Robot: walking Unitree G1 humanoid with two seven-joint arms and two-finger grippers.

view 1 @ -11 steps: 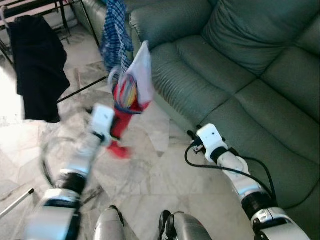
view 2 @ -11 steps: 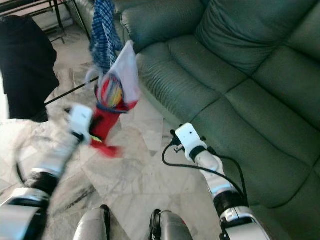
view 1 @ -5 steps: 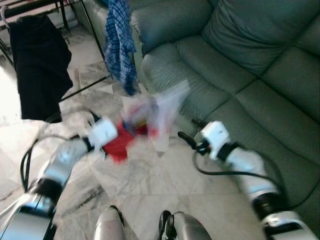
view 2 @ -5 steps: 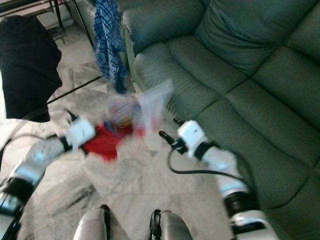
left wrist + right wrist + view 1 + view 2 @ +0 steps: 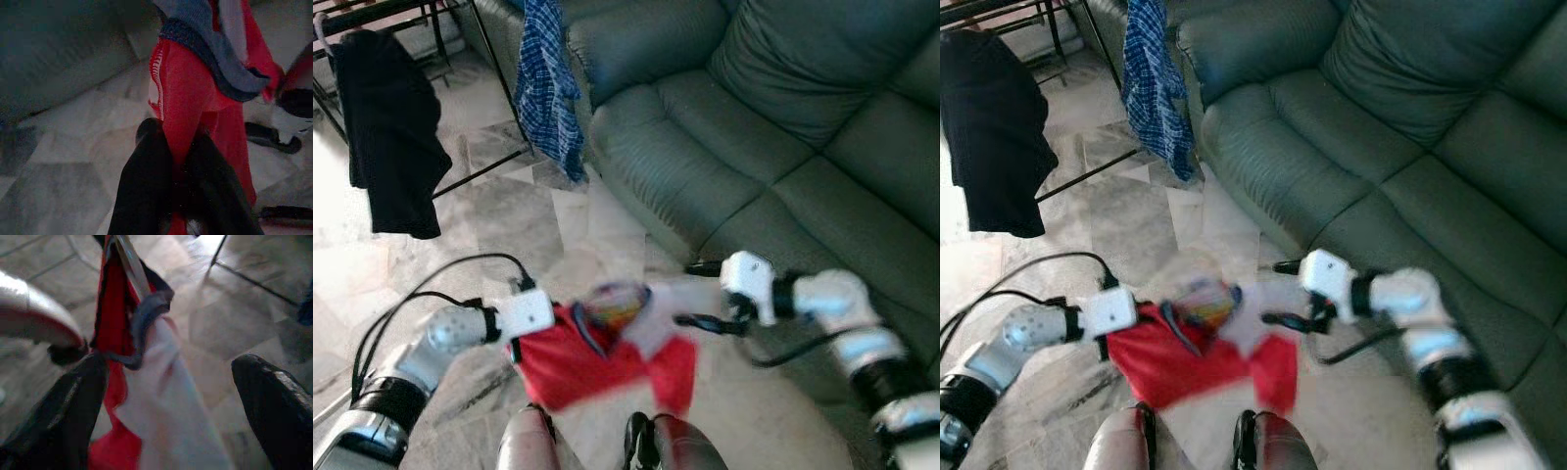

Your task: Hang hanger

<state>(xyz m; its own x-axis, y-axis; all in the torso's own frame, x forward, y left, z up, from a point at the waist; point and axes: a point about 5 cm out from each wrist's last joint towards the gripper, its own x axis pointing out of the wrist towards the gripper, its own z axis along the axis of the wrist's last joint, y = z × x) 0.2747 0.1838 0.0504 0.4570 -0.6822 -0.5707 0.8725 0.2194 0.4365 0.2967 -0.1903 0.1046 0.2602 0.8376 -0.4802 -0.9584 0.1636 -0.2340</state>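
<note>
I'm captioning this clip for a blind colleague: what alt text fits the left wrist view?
The left gripper's two black fingers are shut on a fold of a red shirt with a blue collar, stretched out over a pale marble floor. A dark green sofa lies beyond.

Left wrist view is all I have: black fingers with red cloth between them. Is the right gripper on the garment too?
Observer: Not gripping. In the right wrist view the right gripper is open, its fingers wide apart either side of the white part of the red garment.
Operator: Where is the garment hanging?
Observer: Low in front of the robot, over the marble floor, stretched between the left gripper and the right one.
Operator: Any rack nearby?
Observer: Yes, a dark clothes rack stands ahead to the robot's left, with a black garment and a blue checked shirt on it.
</note>
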